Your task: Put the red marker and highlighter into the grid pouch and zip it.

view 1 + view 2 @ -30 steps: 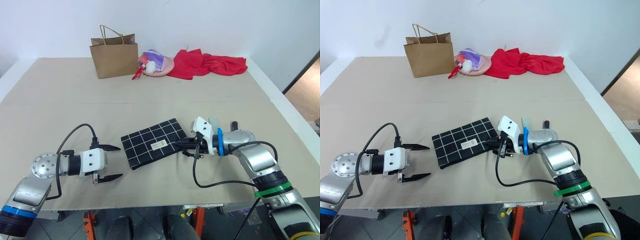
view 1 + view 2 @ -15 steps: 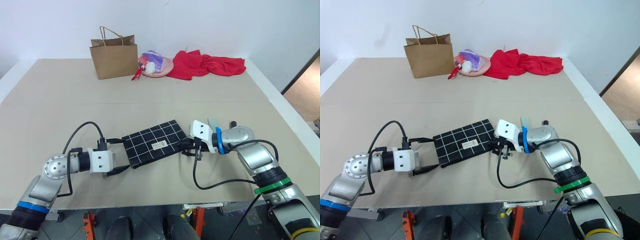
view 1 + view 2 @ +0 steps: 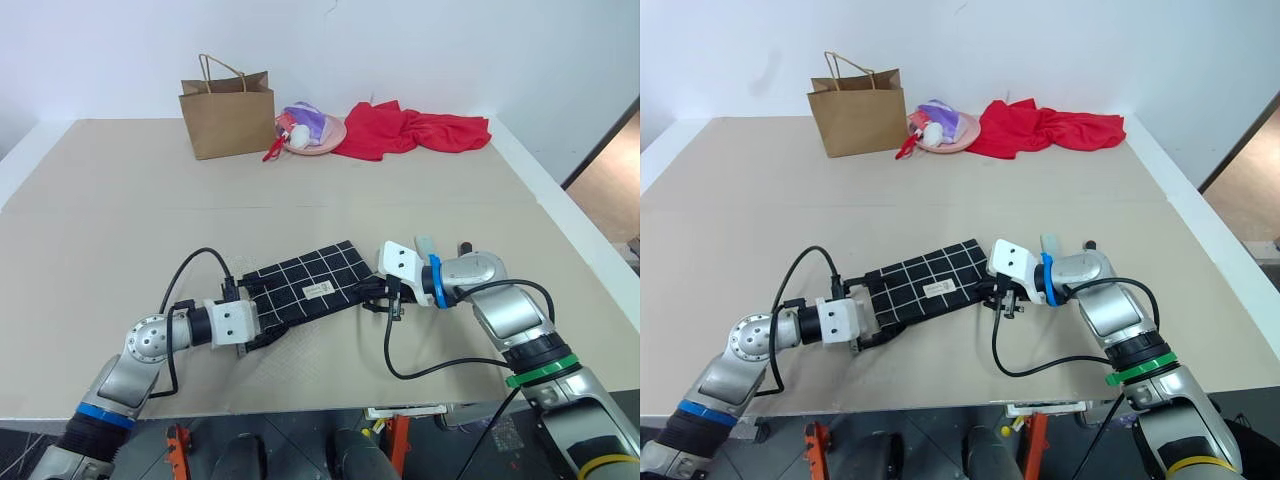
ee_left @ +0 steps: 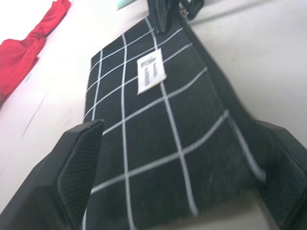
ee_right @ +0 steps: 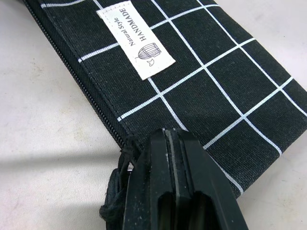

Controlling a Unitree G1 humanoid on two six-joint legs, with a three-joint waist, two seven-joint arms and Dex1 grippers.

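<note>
The left gripper (image 3: 262,318) lay low and near level over the table (image 3: 120,200), its jaws spread wide and straddling the left end of the grid pouch (image 3: 305,288); contact could not be confirmed. The right gripper (image 5: 180,184), angled downward toward the left, had its fingers pressed together on the pouch's right end, beside the dark cord pull (image 5: 115,191). The pouch lay flat toward the table's front edge, near its middle. Its white label (image 5: 136,40) read "Natural Style HANDMADE" above a small barrel drawing. One second earlier the left gripper's fingertips were almost at the pouch's left end; the right gripper kept its position.
</note>
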